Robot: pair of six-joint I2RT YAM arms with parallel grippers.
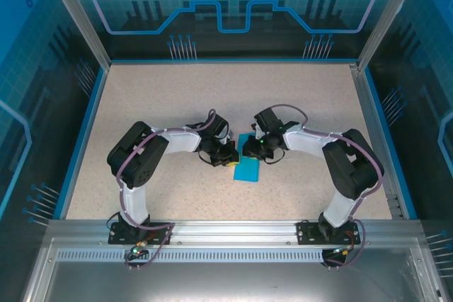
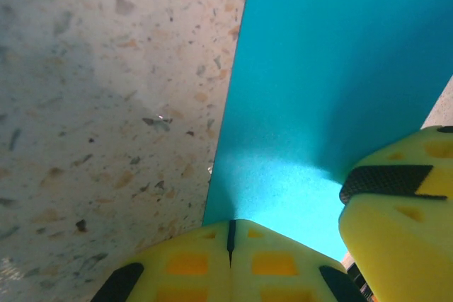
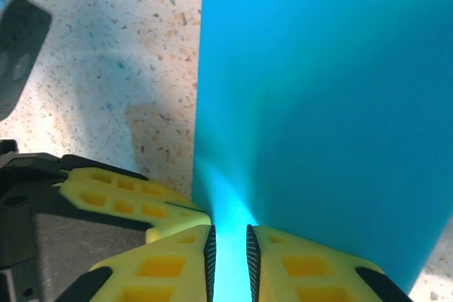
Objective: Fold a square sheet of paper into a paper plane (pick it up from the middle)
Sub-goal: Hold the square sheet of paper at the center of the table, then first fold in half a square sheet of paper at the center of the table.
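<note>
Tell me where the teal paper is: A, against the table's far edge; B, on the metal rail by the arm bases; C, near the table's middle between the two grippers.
C: the top view shows the square sheet of paper near the middle of the table, with the left gripper and the right gripper meeting at its far end.

Bare table [image 1: 212, 90] lies below the back wall, with another open patch at lower centre between the two arms [image 1: 177, 139]. At mid-frame the left gripper [image 1: 230, 158] and right gripper [image 1: 248, 151] crowd together, both over the sheet of paper [image 1: 249, 172]; nothing could pass between them. Walls [image 1: 226, 33] close the left, top and right edges.
</note>
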